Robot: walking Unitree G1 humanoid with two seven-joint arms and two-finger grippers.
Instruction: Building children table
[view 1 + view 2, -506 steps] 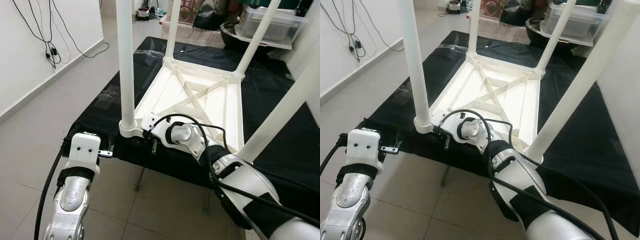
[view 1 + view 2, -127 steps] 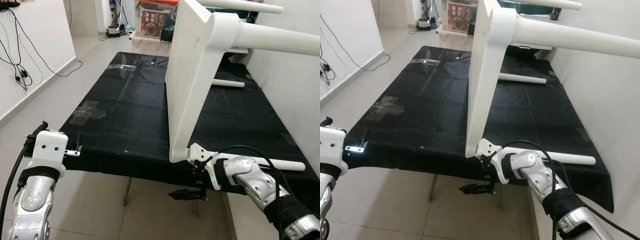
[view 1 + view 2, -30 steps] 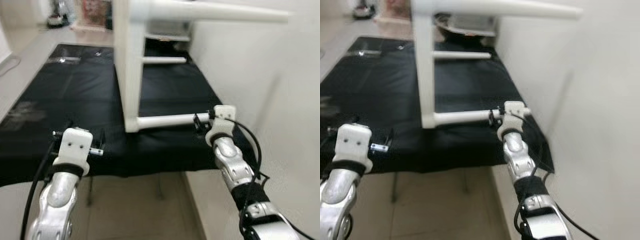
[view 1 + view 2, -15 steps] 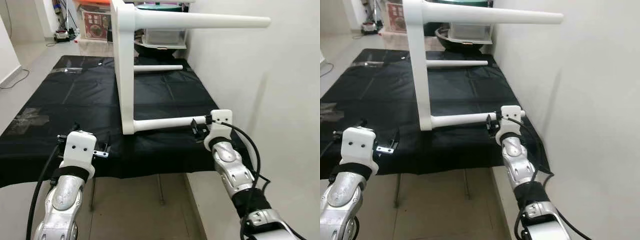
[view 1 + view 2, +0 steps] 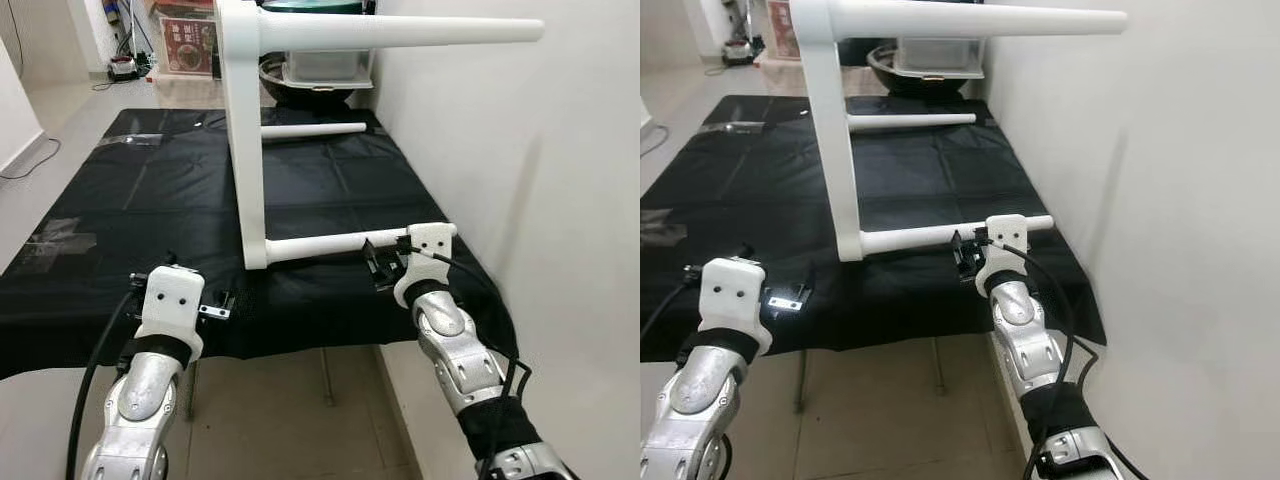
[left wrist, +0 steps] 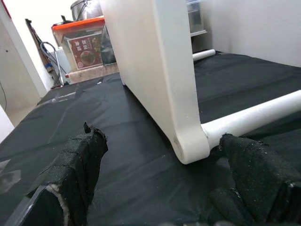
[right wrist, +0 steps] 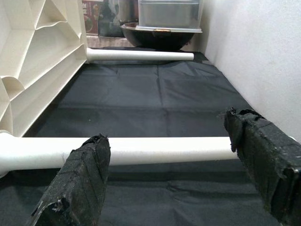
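Note:
The white children's table lies on its side on the black cloth; its top panel stands upright and the legs point right toward the wall. The near lower leg rests on the cloth. My right gripper is open just in front of that leg near its free end; in the right wrist view the leg runs across beyond the two fingers. My left gripper is open over the front edge of the cloth. In its wrist view the table's lower corner sits between the fingers, a little beyond them.
A black-covered platform carries the table. The white wall stands close on the right, near the leg ends. A clear storage box and a dark basin sit at the far end. Tiled floor lies below the front edge.
The view has steadied after the blur. My right gripper has shifted a little to the left along the near lower leg. The table still lies on its side.

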